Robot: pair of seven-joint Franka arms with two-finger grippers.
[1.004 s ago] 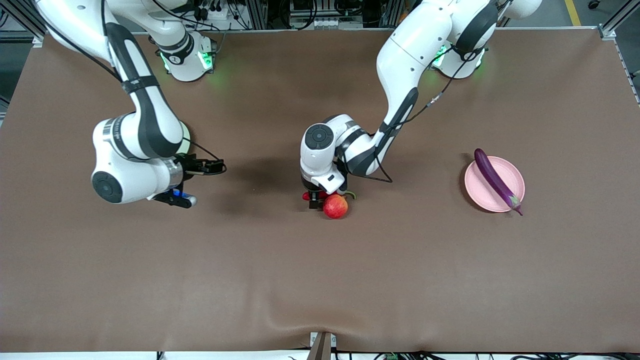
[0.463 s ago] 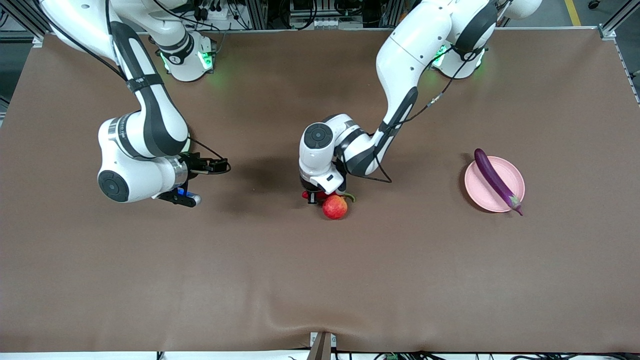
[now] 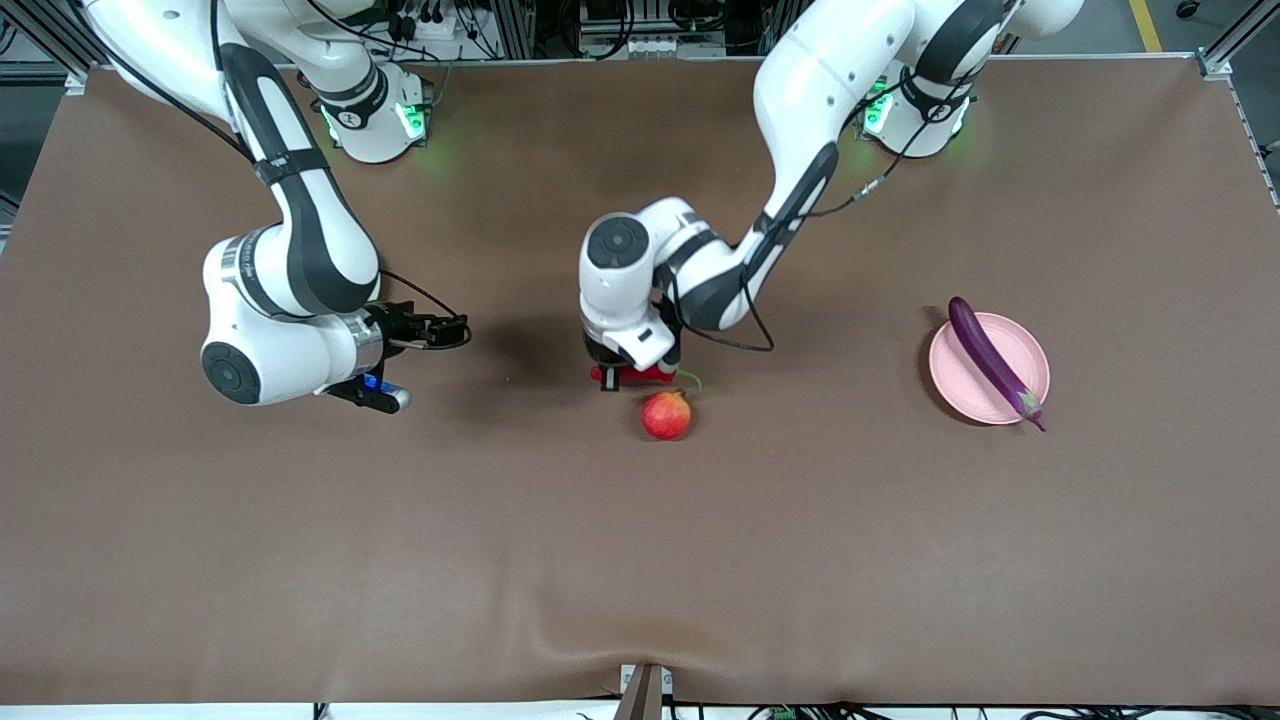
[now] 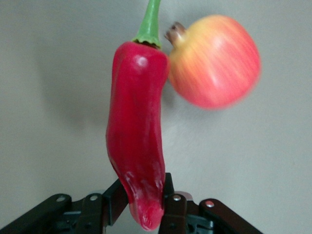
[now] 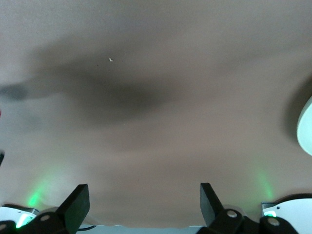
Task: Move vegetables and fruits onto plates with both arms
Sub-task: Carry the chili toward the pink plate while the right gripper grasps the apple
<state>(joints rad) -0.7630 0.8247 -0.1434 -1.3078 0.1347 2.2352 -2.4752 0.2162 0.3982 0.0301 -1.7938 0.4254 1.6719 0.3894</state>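
My left gripper (image 3: 625, 374) is shut on the tip end of a red chili pepper (image 3: 640, 375) with a green stem, holding it just off the brown table near the middle. In the left wrist view the chili (image 4: 136, 131) hangs between the black fingers (image 4: 174, 204). A round red fruit (image 3: 666, 415) (image 4: 214, 61) lies on the table just nearer the front camera, apart from the chili. A purple eggplant (image 3: 990, 360) lies across the pale pink plate (image 3: 1030, 375) toward the left arm's end. My right gripper (image 5: 144, 204) hangs open and empty over bare table toward the right arm's end.
A pale rounded edge (image 5: 306, 126) shows at the border of the right wrist view; I cannot tell what it is. The brown cloth (image 3: 640, 560) runs wide and bare toward the front camera. Both arm bases glow green along the table's top edge.
My left gripper shut on the chili and carried it up and away from the red fruit, toward the bases. The right arm drifted slightly toward the middle of the table.
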